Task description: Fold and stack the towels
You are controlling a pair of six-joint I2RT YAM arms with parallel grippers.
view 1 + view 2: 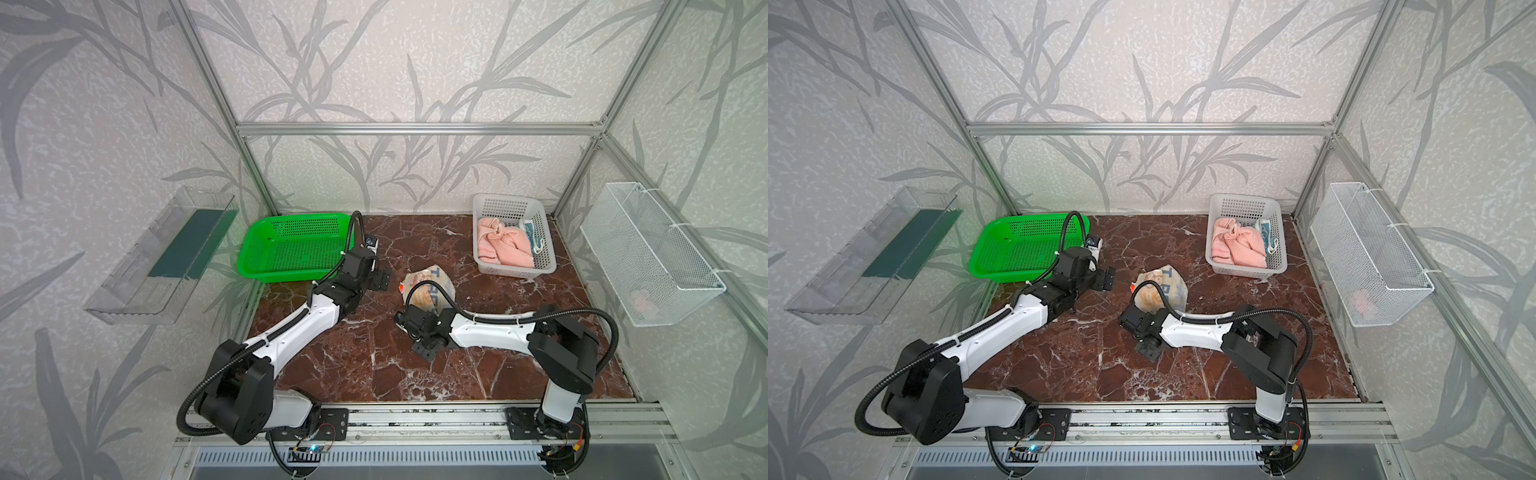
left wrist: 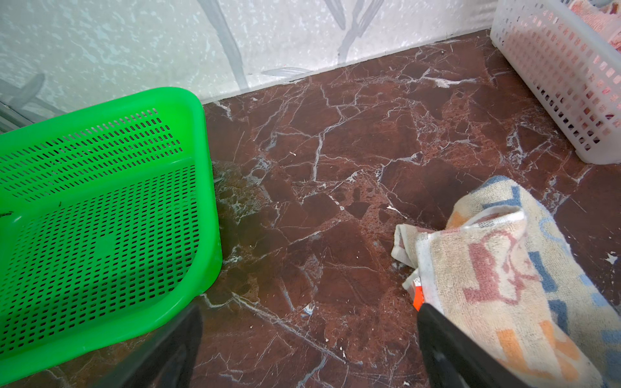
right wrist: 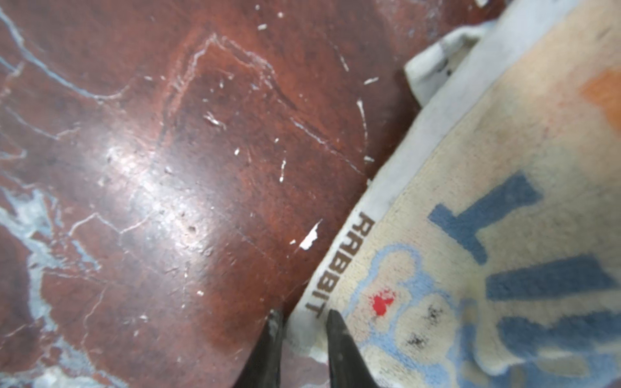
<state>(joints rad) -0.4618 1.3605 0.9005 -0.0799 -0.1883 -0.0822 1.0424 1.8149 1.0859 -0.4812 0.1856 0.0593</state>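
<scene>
The cream towel [image 1: 430, 280] [image 1: 1163, 284] lies crumpled mid-table, with blue and orange letters and "RABBIT" printed on its white hem [image 3: 396, 188]. My right gripper [image 3: 304, 319] is closing on that hem at the towel's near edge, one finger on each side. In both top views the right wrist [image 1: 417, 326] hides these fingers. My left gripper [image 1: 380, 278] [image 2: 309, 352] hovers open and holds nothing, between the green basket and the cream towel [image 2: 497, 268]. The pink towel [image 1: 500, 247] [image 1: 1237, 249] and the teal towel [image 1: 532, 237] [image 1: 1267, 235] sit bunched in the white basket [image 1: 515, 272].
A green perforated basket [image 1: 291, 249] [image 2: 100, 208] stands at the back left with nothing in it. The white basket [image 2: 554, 67] stands at the back right. A wire basket [image 1: 648, 253] hangs on the right wall, and a clear shelf [image 1: 162, 257] on the left wall.
</scene>
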